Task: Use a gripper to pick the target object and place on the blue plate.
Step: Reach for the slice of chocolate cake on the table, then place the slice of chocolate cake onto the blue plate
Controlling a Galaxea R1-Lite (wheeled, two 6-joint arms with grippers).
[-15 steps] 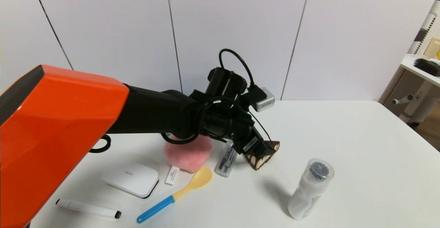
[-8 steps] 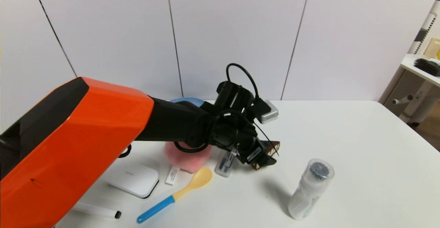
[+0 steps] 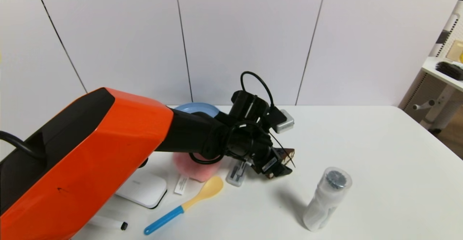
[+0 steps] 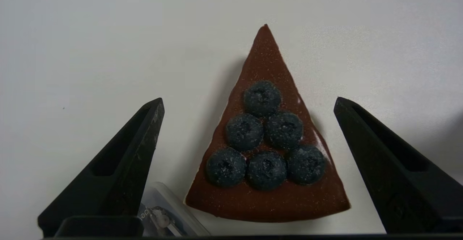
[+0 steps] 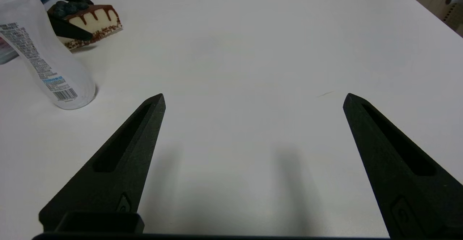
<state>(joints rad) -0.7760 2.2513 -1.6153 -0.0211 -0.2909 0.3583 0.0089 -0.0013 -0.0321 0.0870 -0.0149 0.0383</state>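
**Left gripper poised over the cake, not yet closed**

The cake [image 4: 266,149] lies flat on the white table [image 3: 361,153], chocolate top and six blueberries facing up, its narrow tip pointing away from the wrist. In the left wrist view it sits between the two black fingers [image 4: 123,171] of the left gripper [image 4: 249,104], which are spread wide, one on each slanted side, with bare table showing between each finger and the cake. Nothing is gripped.

From the head view the left gripper [image 3: 276,165] hangs low over the cake [image 3: 287,155], mid-table. A small clear case [image 3: 237,171] lies just beside the cake's broad end, and the pink peach [image 3: 195,169] is next to that. A yellow spoon [image 3: 188,203] and a white bottle [image 3: 325,200] are nearer the robot.

The step in hand looks like the approach to the pick. Next, the fingers likely need to settle down beside the slanted sides and close squarely, without catching the case. Then comes a lift and a carry back over the peach to the plate [image 3: 197,109], whose rim shows behind the arm near the wall.

The right gripper [image 5: 253,99] is idle over bare table, its fingers apart and holding nothing.
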